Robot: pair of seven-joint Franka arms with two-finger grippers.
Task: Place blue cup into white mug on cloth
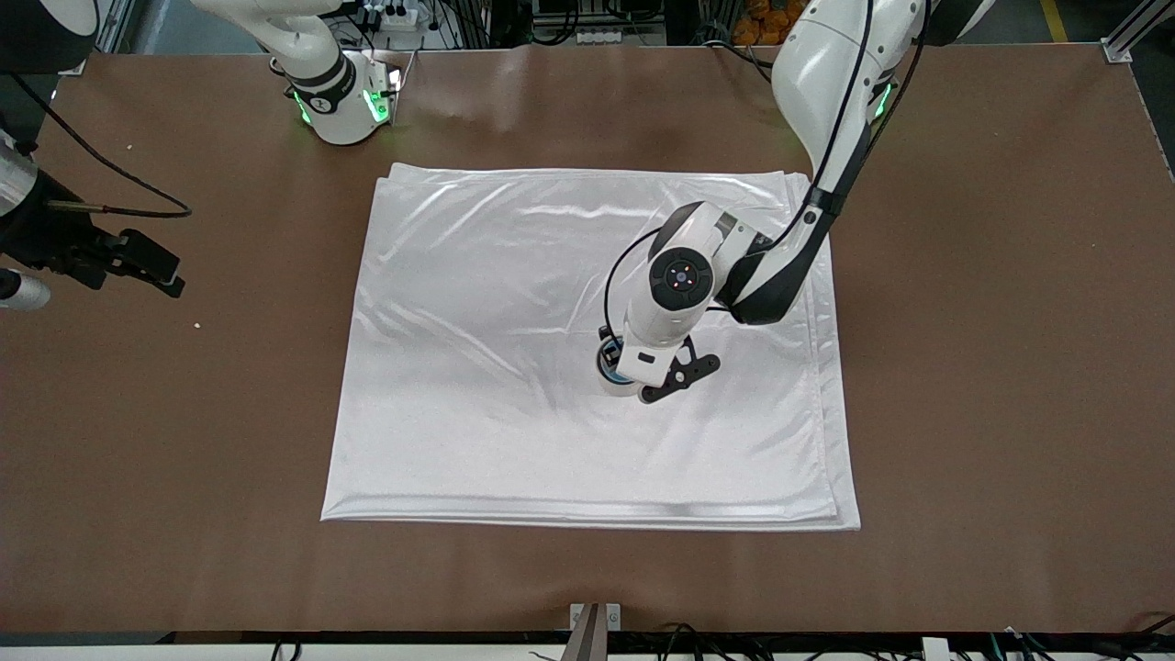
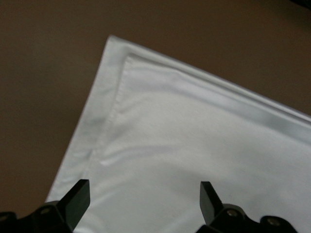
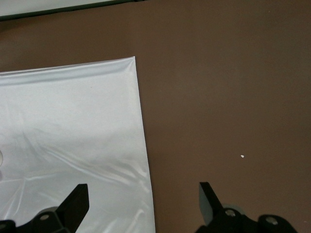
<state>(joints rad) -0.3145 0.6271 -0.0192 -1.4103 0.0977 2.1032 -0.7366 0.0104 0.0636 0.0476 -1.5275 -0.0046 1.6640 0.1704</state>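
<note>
The white cloth (image 1: 514,349) lies flat in the middle of the brown table. On it stands the white mug (image 1: 613,386), mostly hidden under my left hand. The blue cup (image 1: 609,364) shows as a blue ring inside the mug's rim. My left gripper (image 1: 654,375) hangs over the cloth near the mug and cup. In the left wrist view it (image 2: 144,187) is open and empty, with only cloth (image 2: 194,145) between its fingers. My right gripper (image 1: 151,266) waits over bare table toward the right arm's end. In the right wrist view it (image 3: 143,189) is open and empty over the cloth's edge (image 3: 73,121).
Bare brown table (image 1: 991,367) surrounds the cloth on all sides. A small white crumb (image 1: 196,324) lies on the table near my right gripper; it also shows in the right wrist view (image 3: 242,156). A metal bracket (image 1: 594,617) sits at the table's near edge.
</note>
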